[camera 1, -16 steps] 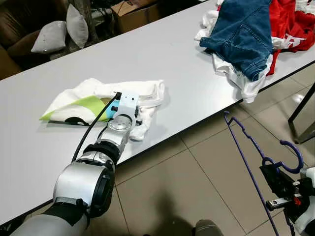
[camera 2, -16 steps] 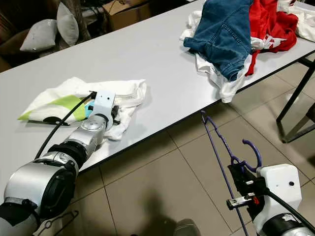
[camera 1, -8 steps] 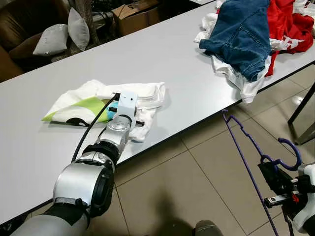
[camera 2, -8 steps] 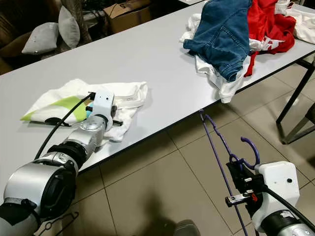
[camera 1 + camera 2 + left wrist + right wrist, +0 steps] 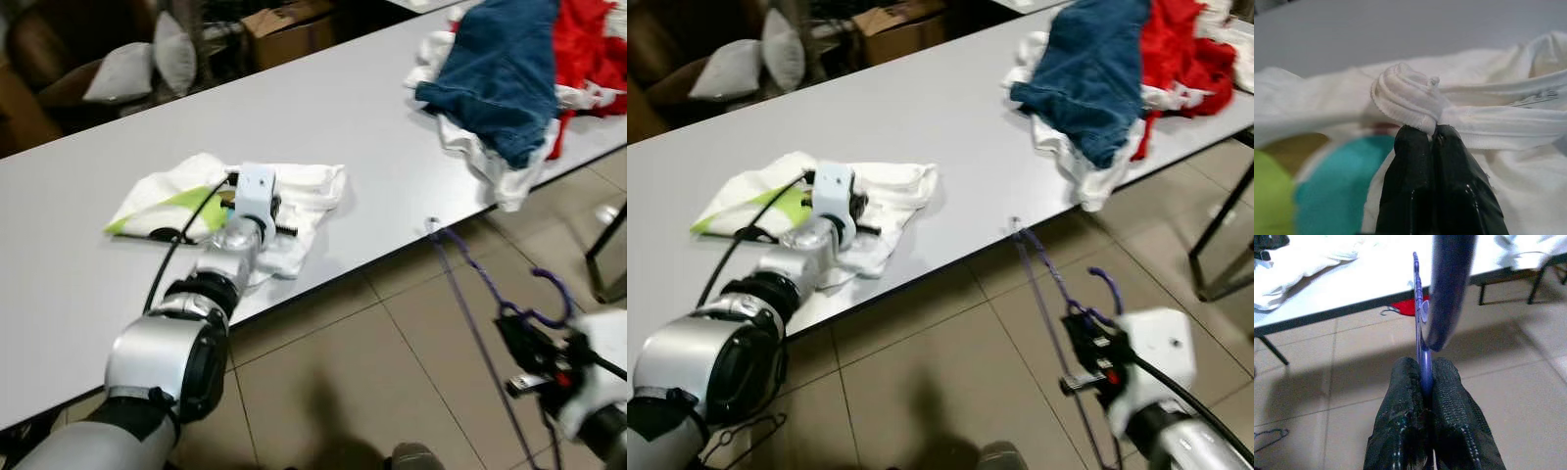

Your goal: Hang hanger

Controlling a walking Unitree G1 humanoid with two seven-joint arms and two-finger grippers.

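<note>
The hanger (image 5: pixel 470 294) could snag the table (image 5: pixel 323 108) edge or twist out of a thin pinch; the shirt (image 5: pixel 294 201) collar might slip free; the hanger is slim, purple, hooked, held low over the floor beside the table; right gripper (image 5: pixel 1422 382) clamps it; left gripper (image 5: pixel 1432 134) pinches the shirt's collar
</note>
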